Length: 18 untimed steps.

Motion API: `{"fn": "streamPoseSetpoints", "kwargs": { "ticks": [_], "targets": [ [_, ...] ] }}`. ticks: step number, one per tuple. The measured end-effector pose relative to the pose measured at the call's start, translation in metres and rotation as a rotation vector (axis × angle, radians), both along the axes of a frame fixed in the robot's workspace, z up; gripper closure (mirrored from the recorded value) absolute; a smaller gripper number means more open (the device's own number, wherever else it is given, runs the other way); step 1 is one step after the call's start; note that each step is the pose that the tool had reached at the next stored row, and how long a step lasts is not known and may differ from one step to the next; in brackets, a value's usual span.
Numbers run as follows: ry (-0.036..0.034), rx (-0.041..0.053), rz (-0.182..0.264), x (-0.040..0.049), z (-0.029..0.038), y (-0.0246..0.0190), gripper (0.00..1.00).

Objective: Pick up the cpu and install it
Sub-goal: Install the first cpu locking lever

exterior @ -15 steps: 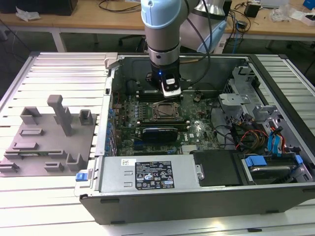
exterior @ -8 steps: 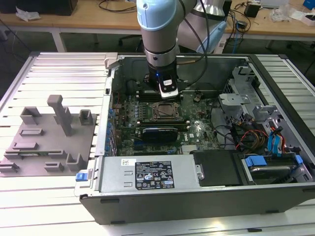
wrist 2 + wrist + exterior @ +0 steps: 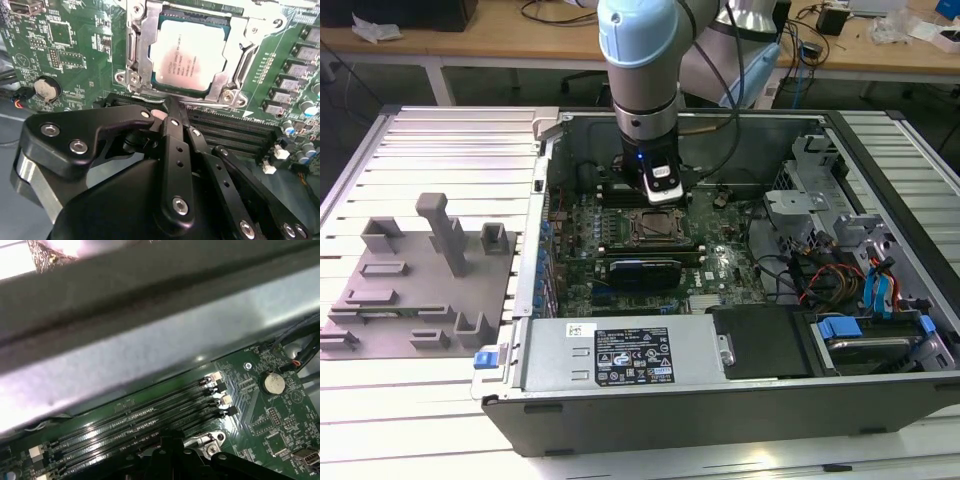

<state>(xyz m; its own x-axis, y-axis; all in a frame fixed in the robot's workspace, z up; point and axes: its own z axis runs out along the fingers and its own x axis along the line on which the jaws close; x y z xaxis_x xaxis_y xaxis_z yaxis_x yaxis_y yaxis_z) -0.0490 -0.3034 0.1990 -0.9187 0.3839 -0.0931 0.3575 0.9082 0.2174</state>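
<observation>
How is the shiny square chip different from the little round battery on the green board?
The cpu is square and sits inside a metal frame; the coin battery is round and sits in a black ring. The cpu looks much bigger than the battery. The cpu has print on top; the battery looks plain. Both are flat, silvery and lie on the motherboard.

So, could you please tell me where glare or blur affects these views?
In the second wrist view, pinkish glare washes the cpu top, and the near gripper looks soft. In the first wrist view, the case wall is blurred with a bright patch.
</observation>
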Motion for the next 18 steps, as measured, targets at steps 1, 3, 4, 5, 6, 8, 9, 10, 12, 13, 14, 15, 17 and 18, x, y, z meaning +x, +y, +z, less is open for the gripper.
{"fn": "streamPoseSetpoints", "kwargs": {
  "ticks": [1,3,4,5,6,8,9,10,12,13,14,15,17,18],
  "targets": [
    [0.0,-0.0012,0.003,0.0001,-0.0005,-0.0009,0.89],
    [0.0,-0.0026,0.007,0.0006,-0.0005,-0.0014,0.89],
    [0.0001,-0.0027,0.009,0.0011,-0.0006,-0.0014,0.89],
    [0.0001,-0.0028,0.011,0.0025,-0.0007,-0.0015,0.89],
    [-0.0002,-0.0028,0.013,0.0049,-0.0009,-0.0014,0.89],
    [-0.0004,-0.0023,0.017,0.0141,-0.0013,-0.0014,0.89],
    [-0.0003,-0.0025,0.019,0.0161,-0.0013,-0.0014,0.89],
    [-0.0014,-0.002,0.021,0.0173,-0.0014,-0.0014,0.89],
    [-0.0012,0.0009,0.024,0.0184,-0.0004,-0.0013,0.89],
    [-0.0011,0.0004,0.024,0.0184,0.0032,-0.0014,0.89],
    [-0.0011,-0.0021,0.024,0.0185,0.0076,-0.0013,0.89],
    [-0.0011,-0.0048,0.024,0.0184,0.01,-0.0013,0.89],
    [-0.001,-0.0143,0.024,0.0184,0.0148,-0.0013,0.89],
    [-0.001,-0.021,0.024,0.0184,0.0162,-0.0013,0.89]
  ]
}}
